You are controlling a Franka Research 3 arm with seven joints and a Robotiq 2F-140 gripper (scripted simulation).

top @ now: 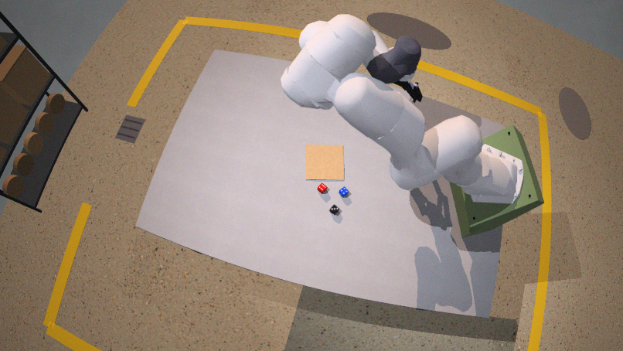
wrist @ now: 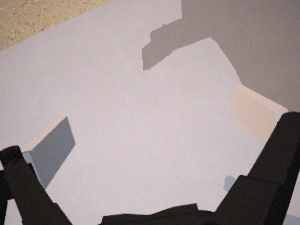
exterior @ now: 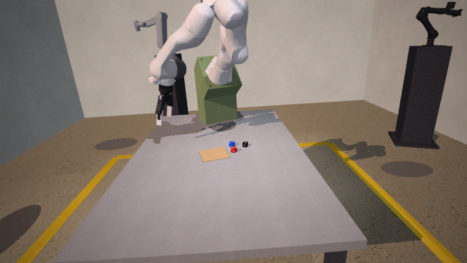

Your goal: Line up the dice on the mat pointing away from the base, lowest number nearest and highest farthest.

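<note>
The tan square mat [top: 325, 162] [exterior: 214, 154] lies flat on the table. A red die [top: 321, 188] [exterior: 233, 149] lies just off the mat's edge. A blue die [top: 344, 192] [exterior: 232, 143] lies off the mat, on the base side of the red one. A black die [top: 334, 209] [exterior: 245, 143] lies farther from the mat. All three stand apart on the table; their pips are too small to read surely. My gripper [top: 415, 93] [exterior: 164, 117] [wrist: 151, 116] is open and empty, raised near the table's side edge, far from dice and mat. None of them shows in the wrist view.
The green robot base [top: 468, 217] [exterior: 219, 108] stands at one end of the grey table [top: 226, 174] [exterior: 196, 202]. The white arm [top: 375, 107] [exterior: 196, 21] reaches over the table on the mat's side. A shelf [top: 25, 144] stands on the floor beyond the far end.
</note>
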